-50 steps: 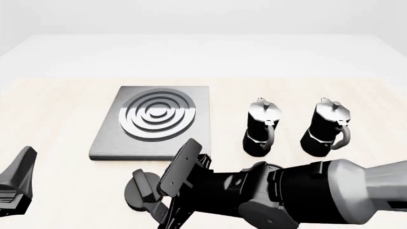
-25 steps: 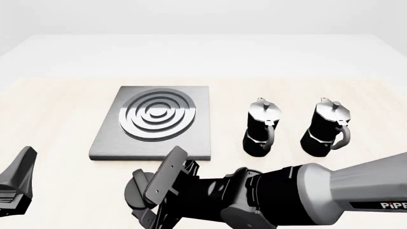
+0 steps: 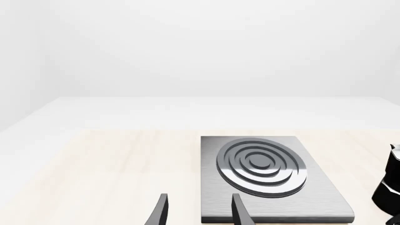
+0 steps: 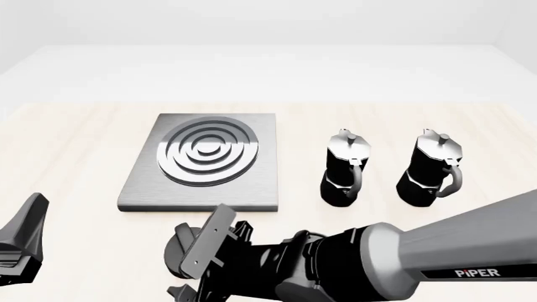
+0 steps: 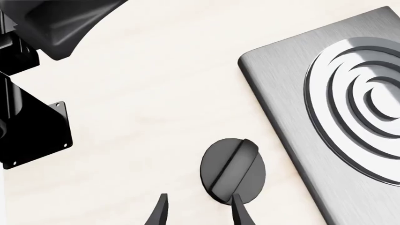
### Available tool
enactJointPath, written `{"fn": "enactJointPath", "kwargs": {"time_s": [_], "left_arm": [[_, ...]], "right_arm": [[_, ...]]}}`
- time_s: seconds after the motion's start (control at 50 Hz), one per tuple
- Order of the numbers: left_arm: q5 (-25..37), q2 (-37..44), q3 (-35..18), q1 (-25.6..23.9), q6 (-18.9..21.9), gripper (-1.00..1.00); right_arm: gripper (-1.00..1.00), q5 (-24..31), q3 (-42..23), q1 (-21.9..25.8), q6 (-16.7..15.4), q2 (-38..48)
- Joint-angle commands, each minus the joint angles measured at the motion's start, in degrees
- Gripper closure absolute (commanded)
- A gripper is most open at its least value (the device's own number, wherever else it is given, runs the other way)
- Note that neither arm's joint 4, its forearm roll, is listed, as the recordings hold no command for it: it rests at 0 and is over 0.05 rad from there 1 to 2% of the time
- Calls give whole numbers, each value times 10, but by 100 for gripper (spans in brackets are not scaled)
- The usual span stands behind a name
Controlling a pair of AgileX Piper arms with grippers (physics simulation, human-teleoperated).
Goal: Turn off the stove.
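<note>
The right gripper (image 5: 196, 211) had moved lower toward the knob (image 5: 233, 169), which lay just beside the stove (image 4: 201, 163); its fingers were apart, holding nothing, so turning had not started.

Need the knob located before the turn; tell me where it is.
In the front view the knob sits on the table near the stove's front edge, just left of the right gripper.

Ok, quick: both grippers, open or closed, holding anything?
Left gripper: open, empty.
Right gripper: open, one finger over the knob, not gripping.
</note>
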Motion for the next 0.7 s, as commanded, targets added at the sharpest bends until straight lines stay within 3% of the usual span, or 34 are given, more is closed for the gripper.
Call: {"fn": "enactJointPath", "kwargs": {"time_s": [0.02, 0.7], "left_arm": [[0, 0, 0, 0, 0, -100], [0, 0, 0, 0, 0, -100]], "right_arm": [[-100, -4, -12, 5, 4, 16], [-100, 2, -45, 17, 5, 40]]}}
